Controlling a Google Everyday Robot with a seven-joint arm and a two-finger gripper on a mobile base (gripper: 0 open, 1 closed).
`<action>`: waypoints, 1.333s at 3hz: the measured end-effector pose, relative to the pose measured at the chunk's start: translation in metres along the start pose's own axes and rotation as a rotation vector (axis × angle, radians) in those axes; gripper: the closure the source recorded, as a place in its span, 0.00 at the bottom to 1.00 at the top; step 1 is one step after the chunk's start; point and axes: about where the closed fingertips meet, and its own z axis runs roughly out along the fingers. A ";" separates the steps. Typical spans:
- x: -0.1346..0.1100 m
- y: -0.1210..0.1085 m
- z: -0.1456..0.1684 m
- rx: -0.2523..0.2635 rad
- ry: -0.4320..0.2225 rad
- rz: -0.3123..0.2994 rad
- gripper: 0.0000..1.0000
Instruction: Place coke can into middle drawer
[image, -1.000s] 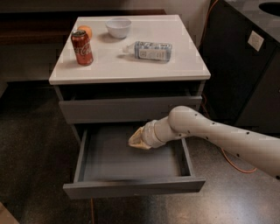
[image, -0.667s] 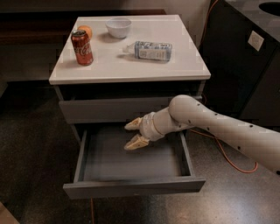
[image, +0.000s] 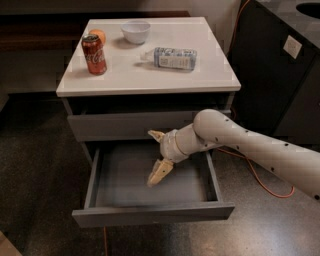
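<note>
The middle drawer (image: 125, 185) is open; my gripper (image: 156, 156) hangs over it, fingers (image: 161, 172) spread and empty. Next I fetch the coke can (image: 94, 54), up-left of them on the worktop (image: 200, 75).

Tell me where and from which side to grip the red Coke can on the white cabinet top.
Grip the red aluminium coke can around its mid-body, coming from the front or right: it stands upright, and the round orange fruit sits close behind it. The gripper is over the open dark grey drawer, fingers open.
</note>
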 end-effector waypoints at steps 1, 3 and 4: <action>-0.041 -0.009 -0.041 0.028 -0.045 0.021 0.00; -0.114 -0.028 -0.098 0.025 -0.144 0.039 0.00; -0.155 -0.046 -0.123 0.018 -0.232 0.042 0.00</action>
